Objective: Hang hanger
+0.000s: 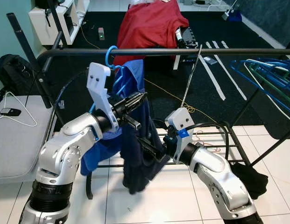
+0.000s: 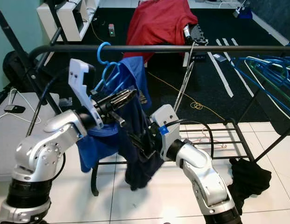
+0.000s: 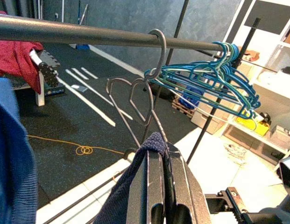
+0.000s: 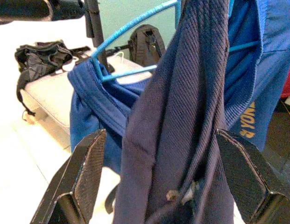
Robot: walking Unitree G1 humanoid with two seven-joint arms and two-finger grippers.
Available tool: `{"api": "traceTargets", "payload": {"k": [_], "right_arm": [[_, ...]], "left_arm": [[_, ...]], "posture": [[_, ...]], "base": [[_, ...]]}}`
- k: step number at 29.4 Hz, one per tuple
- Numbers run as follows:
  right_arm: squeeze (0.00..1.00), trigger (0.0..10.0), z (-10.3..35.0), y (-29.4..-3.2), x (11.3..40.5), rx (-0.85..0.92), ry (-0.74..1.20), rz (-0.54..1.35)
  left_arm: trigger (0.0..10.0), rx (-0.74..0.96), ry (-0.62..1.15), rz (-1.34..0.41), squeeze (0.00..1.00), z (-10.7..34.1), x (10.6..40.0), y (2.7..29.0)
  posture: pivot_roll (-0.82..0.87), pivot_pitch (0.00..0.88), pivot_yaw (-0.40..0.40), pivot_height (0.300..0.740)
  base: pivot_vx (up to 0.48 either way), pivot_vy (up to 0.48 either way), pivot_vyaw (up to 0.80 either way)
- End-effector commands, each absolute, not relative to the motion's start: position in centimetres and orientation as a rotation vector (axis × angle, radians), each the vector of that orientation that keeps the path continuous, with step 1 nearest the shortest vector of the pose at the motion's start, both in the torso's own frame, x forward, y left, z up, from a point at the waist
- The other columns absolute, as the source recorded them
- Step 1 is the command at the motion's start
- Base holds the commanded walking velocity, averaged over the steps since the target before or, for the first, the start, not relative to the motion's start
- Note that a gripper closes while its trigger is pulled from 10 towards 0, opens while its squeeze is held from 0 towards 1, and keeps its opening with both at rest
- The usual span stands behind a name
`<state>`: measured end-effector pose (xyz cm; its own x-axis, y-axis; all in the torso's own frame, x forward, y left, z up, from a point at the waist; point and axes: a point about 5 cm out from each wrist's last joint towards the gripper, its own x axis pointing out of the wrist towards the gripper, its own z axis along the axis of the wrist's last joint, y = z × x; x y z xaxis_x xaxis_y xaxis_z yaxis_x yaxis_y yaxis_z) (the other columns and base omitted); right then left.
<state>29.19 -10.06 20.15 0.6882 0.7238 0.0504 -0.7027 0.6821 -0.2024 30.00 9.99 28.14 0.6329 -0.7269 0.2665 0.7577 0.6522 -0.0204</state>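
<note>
1. Red garment (image 1: 152, 25): draped over an object on the black mat beyond the rail.
2. Black backpack (image 1: 11, 70): against the teal wall.
3. Yellow cord (image 1: 175, 95): lying across the black mat.
4. Black cloth (image 1: 250, 179): heaped on the white tiles.

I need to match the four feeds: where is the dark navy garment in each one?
Left eye: navy garment hangs centre, below the rail, between both arms.
Right eye: centre, same spot.
Left wrist: a fold pinched in the left gripper.
Right wrist: a draped strip between the open fingers.
Shared landmark: blue hanger.
</note>
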Motion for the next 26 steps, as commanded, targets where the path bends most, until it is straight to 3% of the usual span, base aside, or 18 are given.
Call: {"api": "traceTargets", "payload": {"k": [1, 4, 5, 9, 10, 11, 12, 26], "right_arm": [[1.00, 10.0, 20.0, -10.0, 29.4, -0.160, -0.138, 0.813], [1.00, 10.0, 19.6, -10.0, 29.9, -0.154, -0.129, 0.812], [0.00, 10.0, 19.2, -10.0, 30.4, -0.161, -0.117, 0.815], [0.00, 10.0, 18.6, -9.9, 31.0, -0.162, -0.107, 0.816], [0.00, 7.3, 18.5, -9.9, 31.2, -0.158, -0.107, 0.811], [0.00, 7.3, 18.5, -9.9, 31.2, -0.158, -0.107, 0.811], [0.00, 0.0, 18.5, -9.9, 31.4, -0.153, -0.108, 0.806], [0.00, 0.0, 18.7, -10.2, 31.8, -0.101, -0.145, 0.769]], "left_arm": [[10.0, -0.147, -0.272, -0.919, 0.00, 28.7, 29.2, 9.2], [10.0, -0.155, -0.275, -0.956, 0.00, 28.9, 28.8, 8.7], [10.0, -0.160, -0.275, -0.985, 0.00, 29.0, 28.4, 8.2], [10.0, -0.169, -0.279, -1.010, 0.00, 29.2, 28.0, 7.7], [10.0, -0.175, -0.282, -1.008, 0.00, 29.3, 28.0, 7.8], [10.0, -0.175, -0.282, -1.008, 0.00, 29.3, 28.0, 7.8], [10.0, -0.176, -0.285, -1.003, 0.00, 29.3, 28.0, 7.9], [10.0, -0.173, -0.272, -0.977, 0.00, 29.0, 28.0, 8.3]], "posture": [[-0.01, 0.224, 0.016, 0.740], [0.00, 0.223, 0.020, 0.740], [0.00, 0.223, 0.020, 0.740], [0.00, 0.221, 0.018, 0.740], [0.00, 0.221, 0.015, 0.740], [0.00, 0.221, 0.015, 0.740], [0.00, 0.220, 0.013, 0.740], [0.00, 0.211, 0.006, 0.740]], "base": [[0.000, 0.000, 0.00], [0.000, 0.000, 0.00], [0.000, 0.000, 0.00], [0.000, 0.000, 0.00], [0.000, 0.000, 0.00], [0.000, 0.000, 0.00], [0.000, 0.000, 0.00], [0.000, 0.000, 0.00]]}}
